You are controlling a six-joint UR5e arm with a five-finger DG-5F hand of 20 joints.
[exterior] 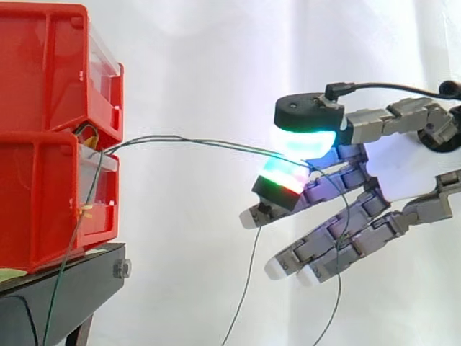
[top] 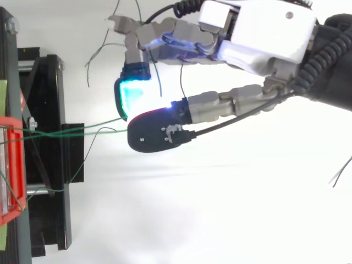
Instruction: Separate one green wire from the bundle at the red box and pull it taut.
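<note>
Against the white curtain [exterior: 216,58], red bins [exterior: 43,144] sit stacked on a black stand [exterior: 65,285]; the hand [exterior: 403,173] pinches a green wire [exterior: 202,141] between thumb and fingertip

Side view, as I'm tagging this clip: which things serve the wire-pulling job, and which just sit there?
Job: thin green wires; stacked red plastic bins they run from; robot hand pinching them.
Just there: black stand under the bins; white fabric curtain.
</note>
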